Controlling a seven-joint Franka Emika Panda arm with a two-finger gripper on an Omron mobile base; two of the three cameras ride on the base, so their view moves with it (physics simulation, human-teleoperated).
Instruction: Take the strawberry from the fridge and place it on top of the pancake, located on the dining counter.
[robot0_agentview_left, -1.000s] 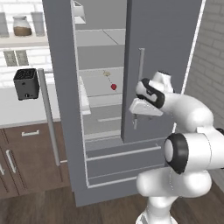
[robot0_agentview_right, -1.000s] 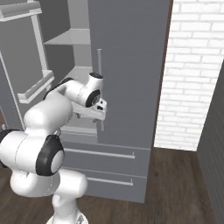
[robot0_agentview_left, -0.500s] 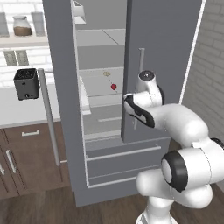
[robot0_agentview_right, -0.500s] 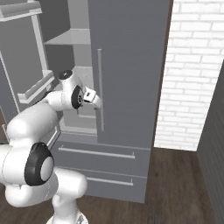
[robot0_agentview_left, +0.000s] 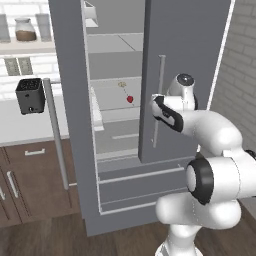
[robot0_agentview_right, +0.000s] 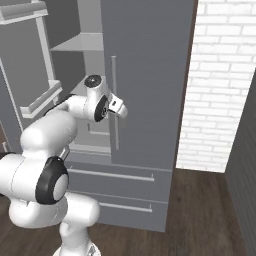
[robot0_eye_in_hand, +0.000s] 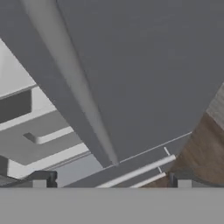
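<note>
The fridge (robot0_agentview_left: 192, 45) stands with its left door swung open and its right door shut. On a grey middle shelf inside lies the strawberry (robot0_agentview_left: 130, 99), a tiny red fruit. My gripper (robot0_agentview_left: 156, 107) hovers in front of the shut right door (robot0_agentview_right: 150, 60), just by its vertical bar handle (robot0_agentview_left: 160, 85), to the right of the strawberry and outside the compartment. In the hand view the gripper (robot0_eye_in_hand: 111, 179) is open, its two tips wide apart with nothing between them, and the handle (robot0_eye_in_hand: 74, 87) runs slantwise across the door (robot0_eye_in_hand: 153, 65). The pancake and the dining counter are out of view.
A pale speck with a thin stem (robot0_agentview_left: 121, 85) lies just above and behind the strawberry. The open left door (robot0_agentview_left: 67, 100) juts toward me with its long handle (robot0_agentview_left: 55, 135). A black toaster (robot0_agentview_left: 29, 95) sits on the wall counter at left. A brick wall (robot0_agentview_right: 220, 85) stands to the right.
My wrist has turned in front of the right door's handle, with the hand staying in roughly the same place. The jaws have stayed open. The strawberry has not moved.
</note>
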